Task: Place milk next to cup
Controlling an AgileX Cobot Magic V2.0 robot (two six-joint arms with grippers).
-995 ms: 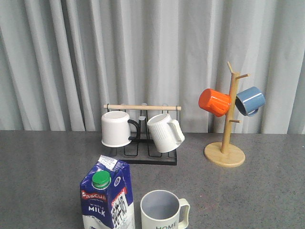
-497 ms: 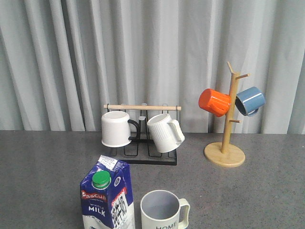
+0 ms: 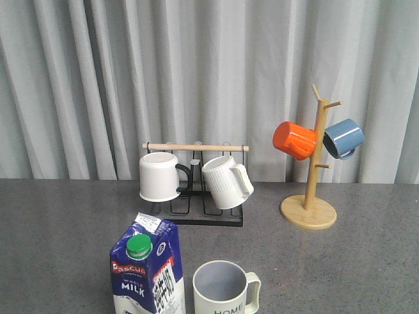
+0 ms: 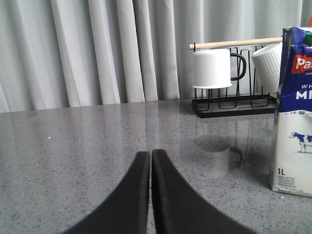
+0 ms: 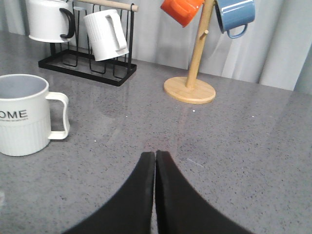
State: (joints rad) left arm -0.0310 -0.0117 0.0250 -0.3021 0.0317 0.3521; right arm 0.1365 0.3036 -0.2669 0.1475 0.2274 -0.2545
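Mug rack point(image 3: 193, 196), wooden mug tree point(image 3: 313, 163)

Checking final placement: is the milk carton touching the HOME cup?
Apart. The front view shows a narrow strip of grey table between the milk carton and the HOME cup; they stand side by side without contact.

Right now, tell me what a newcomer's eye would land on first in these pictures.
The blue-and-white milk carton stands upright at the near edge of the grey table, just left of the cream HOME cup. Behind to the right, an orange mug and a blue mug hang on a wooden mug tree. Both grippers are above the table with jaws shut, holding nothing.
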